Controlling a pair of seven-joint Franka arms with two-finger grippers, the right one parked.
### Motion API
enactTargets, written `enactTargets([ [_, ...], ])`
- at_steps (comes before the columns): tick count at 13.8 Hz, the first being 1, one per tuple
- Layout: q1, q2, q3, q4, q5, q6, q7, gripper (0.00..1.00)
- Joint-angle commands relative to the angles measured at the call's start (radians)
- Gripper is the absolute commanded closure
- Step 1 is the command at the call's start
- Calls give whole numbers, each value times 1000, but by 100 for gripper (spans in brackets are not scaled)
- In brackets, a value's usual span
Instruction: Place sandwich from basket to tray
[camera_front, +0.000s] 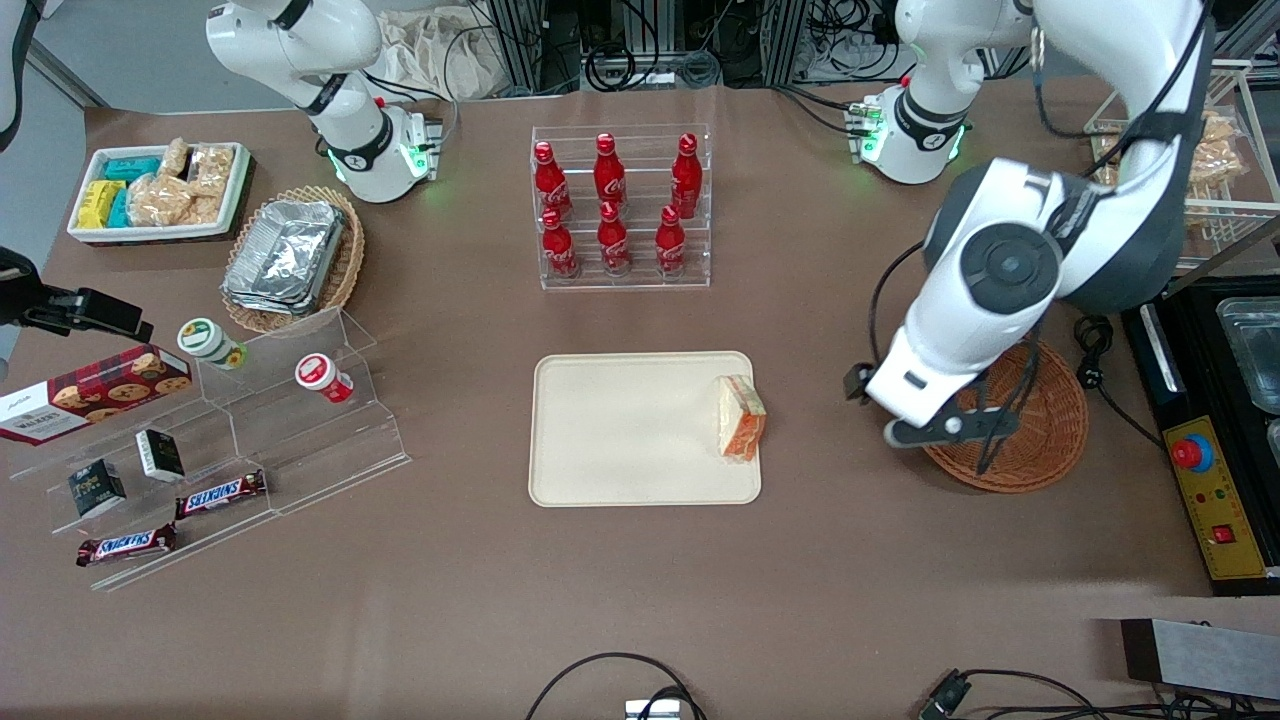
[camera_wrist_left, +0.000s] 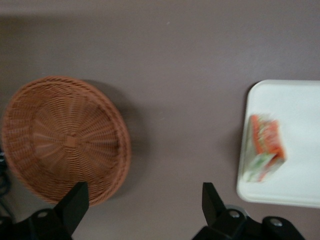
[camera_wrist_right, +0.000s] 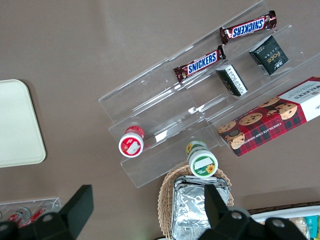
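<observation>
The small triangular clear-wrapped sandwich (camera_front: 741, 416) of pale bread with orange-red and green filling lies on the large flat cream-beige rectangular tray (camera_front: 620, 430), close to the tray's short rim at the working arm's end, with its orange filling edge facing up. Nothing touches it. The round reddish-brown woven wicker basket (camera_front: 1040, 440) sits on the brown surface (camera_front: 640, 600) beside the tray, toward the working arm's end, with a strip of bare surface between the two; its woven floor holds nothing.

The left arm's hand (camera_front: 935, 428) hangs above the basket's rim on the tray side, apart from the sandwich. In the left wrist view its two dark fingers (camera_wrist_left: 75, 202) stand wide apart with nothing between them, and under them show the basket (camera_wrist_left: 65, 137), the bare surface and the tray's corner (camera_wrist_left: 295, 100) with the sandwich (camera_wrist_left: 263, 147) on it.

A clear acrylic rack of red cola bottles (camera_front: 620, 205) stands farther from the front camera than the tray.
</observation>
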Motion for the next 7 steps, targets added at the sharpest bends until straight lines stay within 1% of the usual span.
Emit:
enactTargets([
  [1,2,-218,142,-202,-116,50,244,0],
  [3,6,-234,218,-164,-137,-48,390,0],
  [5,20,-198,227,-70,-136,-126,439,0],
  [7,34,-116,227,57,-136,-204,476,0],
])
